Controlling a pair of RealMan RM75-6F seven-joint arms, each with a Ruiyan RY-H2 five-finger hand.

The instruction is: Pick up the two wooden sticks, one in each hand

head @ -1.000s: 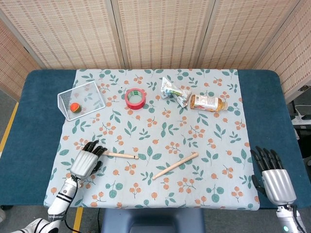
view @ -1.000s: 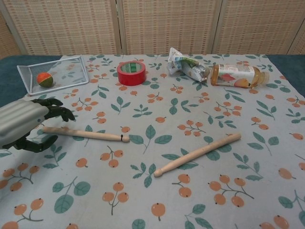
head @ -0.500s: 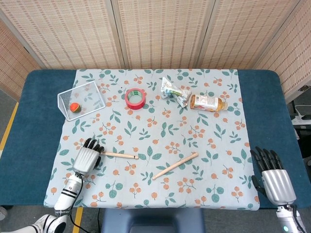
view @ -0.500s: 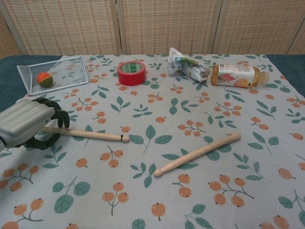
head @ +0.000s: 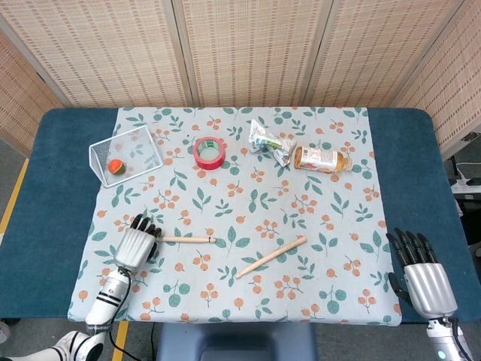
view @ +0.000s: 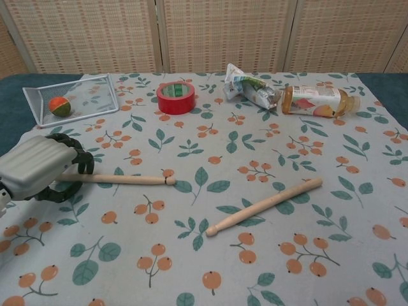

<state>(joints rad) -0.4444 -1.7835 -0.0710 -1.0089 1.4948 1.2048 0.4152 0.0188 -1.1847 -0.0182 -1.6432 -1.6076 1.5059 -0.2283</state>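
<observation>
A thin wooden stick (head: 188,239) (view: 127,180) lies on the floral cloth at the left, nearly level. My left hand (head: 135,244) (view: 38,169) has its dark fingers curled over the stick's left end and grips it; that end is hidden inside the hand. A thicker stick (head: 270,256) (view: 264,205) lies diagonally in the middle of the cloth, untouched. My right hand (head: 422,280) hangs at the table's front right above the blue cover, fingers spread, holding nothing, well to the right of the thick stick. The chest view does not show it.
At the back stand a wire basket (head: 146,144) with a small ball, a red tape roll (head: 209,152) (view: 175,97), a crumpled packet (head: 268,141) and a bottle (head: 322,159) lying on its side. Woven screens close off the rear.
My left hand has closed its fingers over the thin stick's left end, and the stick has turned slightly to lie more level. The right hand and thick stick have not moved.
</observation>
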